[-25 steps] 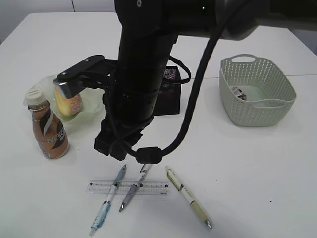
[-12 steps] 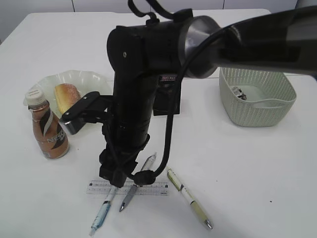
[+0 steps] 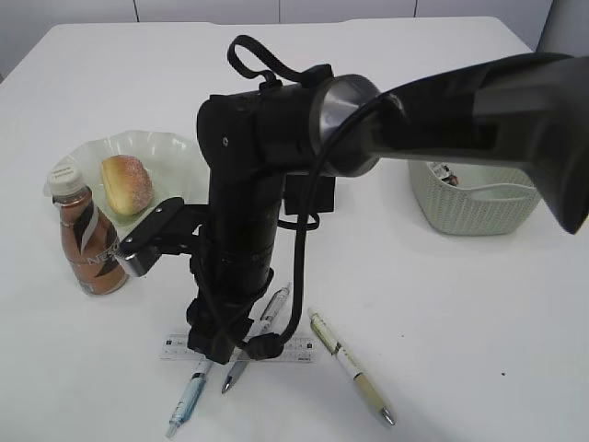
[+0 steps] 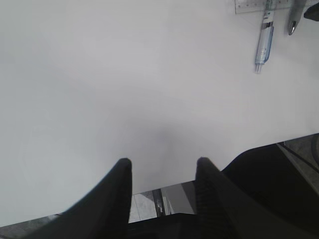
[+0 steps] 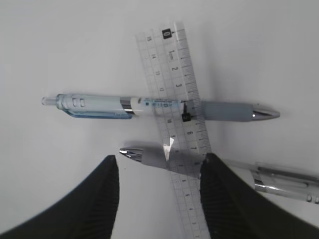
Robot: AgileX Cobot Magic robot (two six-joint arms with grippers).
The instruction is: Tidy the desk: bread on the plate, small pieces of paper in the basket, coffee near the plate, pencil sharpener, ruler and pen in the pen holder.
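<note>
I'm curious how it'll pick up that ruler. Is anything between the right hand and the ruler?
Yes. Two pens lie across the ruler: the blue pen and a grey pen. The open right hand hovers right above them.

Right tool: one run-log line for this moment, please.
right tool: open, above ruler and pens | left tool: open, idle | bread: on plate

White table, pale wall behind
</note>
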